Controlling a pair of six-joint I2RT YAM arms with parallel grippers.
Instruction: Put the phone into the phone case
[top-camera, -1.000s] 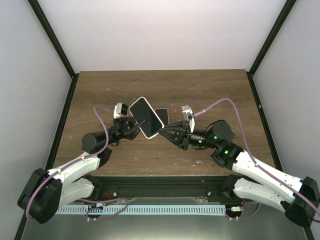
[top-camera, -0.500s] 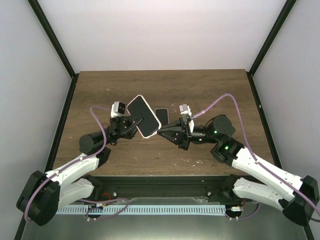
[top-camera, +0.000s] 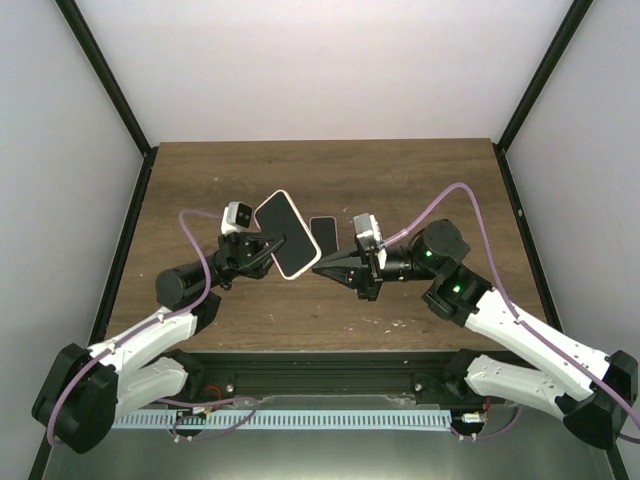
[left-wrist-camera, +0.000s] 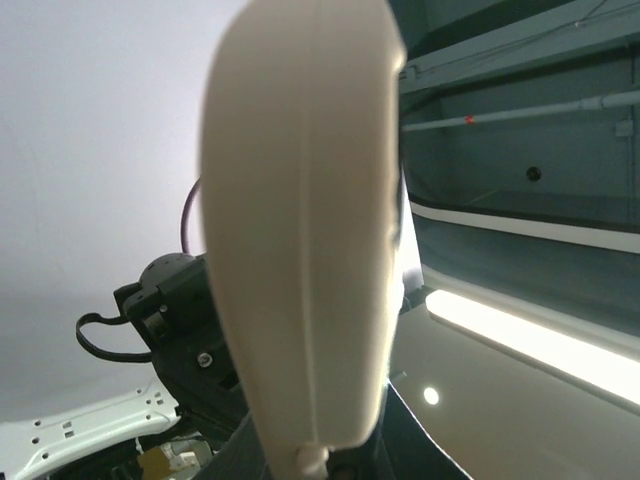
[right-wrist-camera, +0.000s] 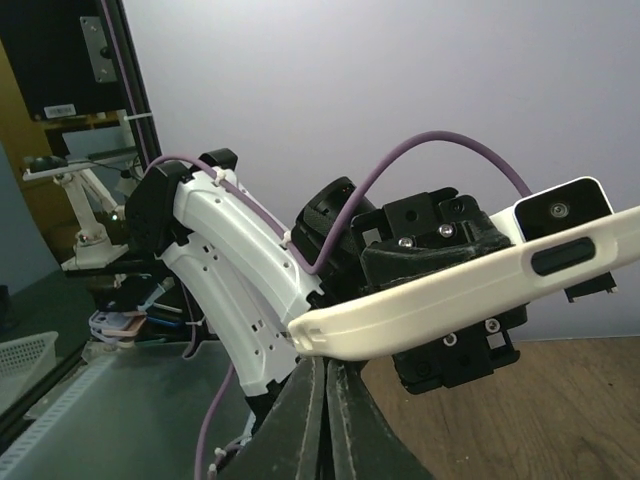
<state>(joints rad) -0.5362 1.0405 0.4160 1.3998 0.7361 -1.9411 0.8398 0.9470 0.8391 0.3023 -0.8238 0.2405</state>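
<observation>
**Case with the phone in it held up in the left gripper, another phone lying free beside it**

The brown wooden table (top-camera: 420, 190) fills the middle of the overhead view. The left arm (top-camera: 140, 345) and the right arm (top-camera: 520, 330) both reach in over it toward the centre, each trailing a purple cable (top-camera: 455, 195).

The phone case (top-camera: 287, 228) is a cream slab with rounded corners, and the dark screen of the phone in it shows from above. It is lifted off the table and tilted. In the left wrist view its cream back (left-wrist-camera: 300, 230) stands close to the lens and almost edge-on. In the right wrist view it appears as a long cream edge (right-wrist-camera: 450, 290) with a dark slot in it.

Another phone (top-camera: 322, 236), smaller and all black, seems to lie flat on the table just to the right of the case. It sits just beyond the right gripper's fingertips, and neither gripper touches it.

The left gripper (top-camera: 270, 246) is clamped on the phone case, its fingers closed across the case's near end.

The right gripper (top-camera: 322, 268) has its fingers pressed together to a point, with nothing between them (right-wrist-camera: 325, 400). The tip sits at the case's lower edge, near its corner. In the right wrist view it appears to meet that edge, but contact cannot be confirmed.
</observation>
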